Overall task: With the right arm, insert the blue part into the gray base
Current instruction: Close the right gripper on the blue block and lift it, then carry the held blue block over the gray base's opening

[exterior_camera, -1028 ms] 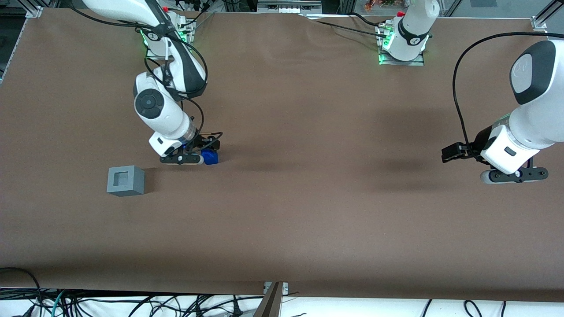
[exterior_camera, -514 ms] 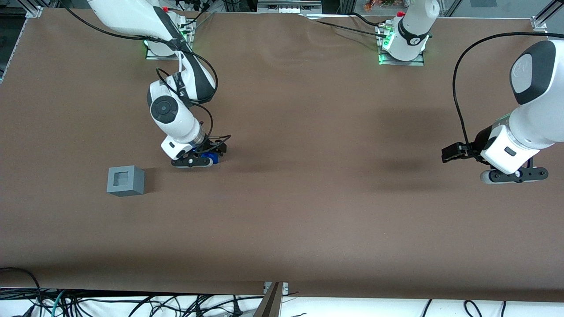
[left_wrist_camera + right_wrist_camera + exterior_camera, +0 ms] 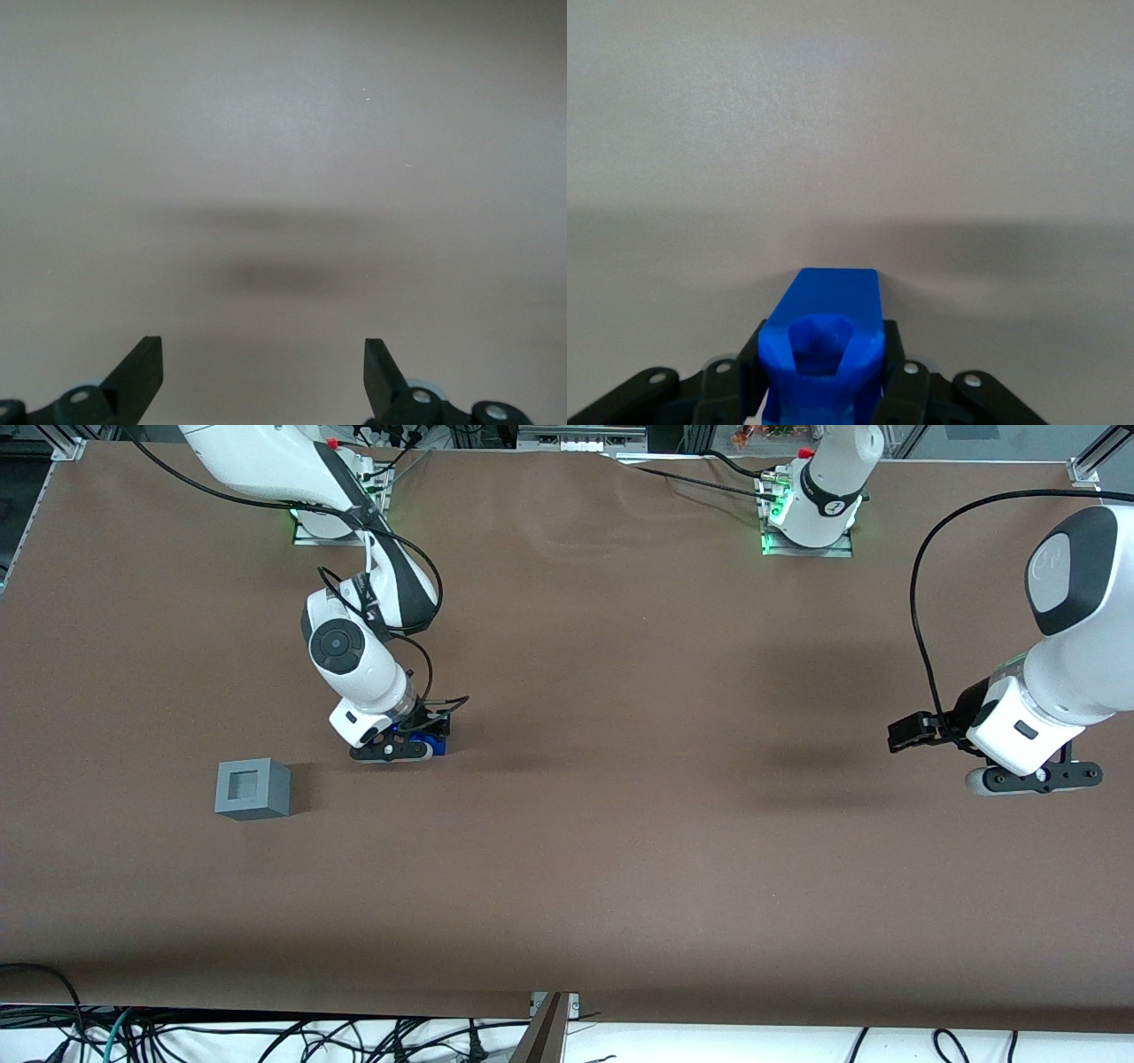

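Note:
The blue part sits between my right gripper's fingers, mostly hidden under the hand in the front view. In the right wrist view the blue part fills the gap, with a black finger pressed against each of its sides. The right gripper is low over the brown table, shut on the blue part. The gray base stands alone on the table with its square recess facing up. It is a little nearer the front camera than the gripper and further toward the working arm's end.
The brown table cover stretches wide around both things. The two arm mounts with green lights stand along the table edge farthest from the front camera. Loose cables lie below the near edge.
My right gripper has come down and closed on the blue part, which now sits between the fingers. The gray base has not moved.

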`<action>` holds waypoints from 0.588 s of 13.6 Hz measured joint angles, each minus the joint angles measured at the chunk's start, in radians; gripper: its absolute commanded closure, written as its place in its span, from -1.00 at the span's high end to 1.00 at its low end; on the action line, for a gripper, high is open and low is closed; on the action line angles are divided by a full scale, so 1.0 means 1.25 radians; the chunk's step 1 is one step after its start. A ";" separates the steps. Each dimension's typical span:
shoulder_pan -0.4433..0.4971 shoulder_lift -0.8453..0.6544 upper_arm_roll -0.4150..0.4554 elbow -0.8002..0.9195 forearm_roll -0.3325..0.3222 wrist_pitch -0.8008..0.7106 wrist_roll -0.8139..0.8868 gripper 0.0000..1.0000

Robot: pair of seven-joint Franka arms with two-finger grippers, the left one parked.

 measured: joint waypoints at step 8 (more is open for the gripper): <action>-0.004 -0.062 -0.168 0.209 -0.009 -0.343 -0.186 -0.91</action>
